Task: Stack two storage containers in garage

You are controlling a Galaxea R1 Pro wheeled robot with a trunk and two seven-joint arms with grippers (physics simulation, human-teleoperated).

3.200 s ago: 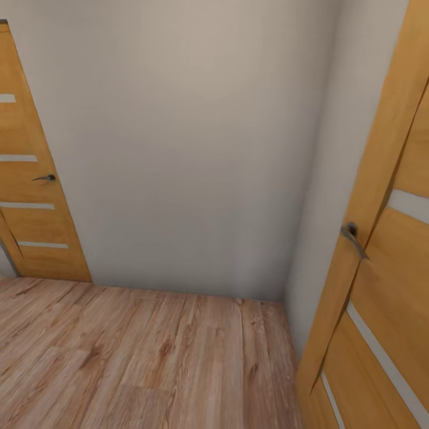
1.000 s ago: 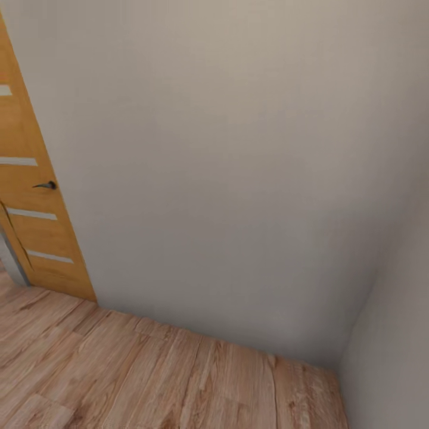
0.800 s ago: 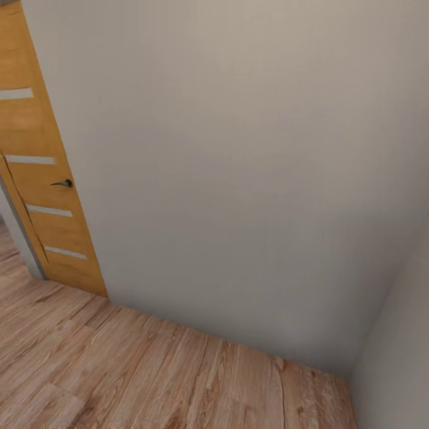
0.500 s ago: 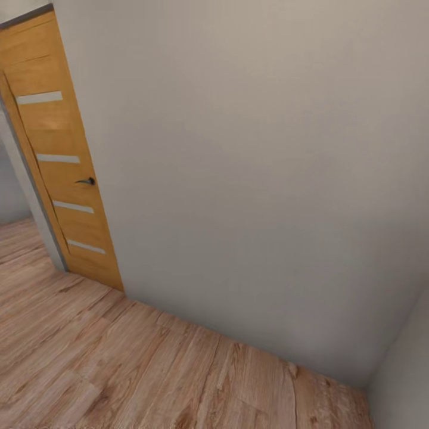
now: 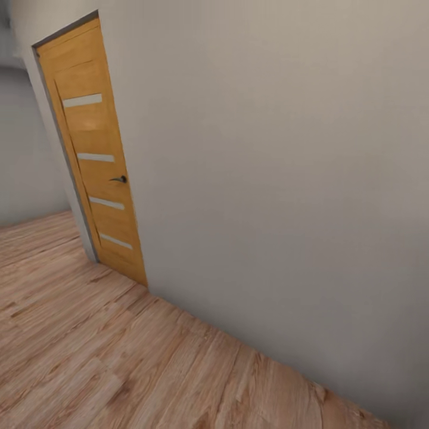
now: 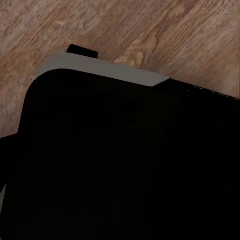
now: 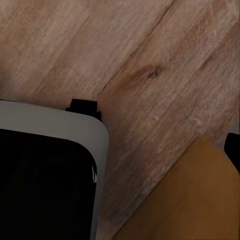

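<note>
The two storage containers are out of view. The head view takes in a plain grey-white wall [image 5: 280,179], a closed honey-brown door [image 5: 98,161] with a dark handle [image 5: 119,179], and light wood-plank flooring [image 5: 119,357]. In the left wrist view my own dark base with its pale rim [image 6: 100,70] hangs over the planks [image 6: 150,30]. The right wrist view has the same base rim [image 7: 60,120] above the planks [image 7: 150,75]. A small dark piece sits at that picture's edge [image 7: 233,147]; I cannot tell whether it is a finger.
The wall runs close along my right side, down to the floor line [image 5: 238,339]. Left of the door the room opens toward a farther wall [image 5: 30,149]. An orange-brown panel [image 7: 185,200] lies near my base in the right wrist view.
The camera has swung left: the door on the right has left the picture and the left door has drifted toward the middle. More open floor shows at the left.
</note>
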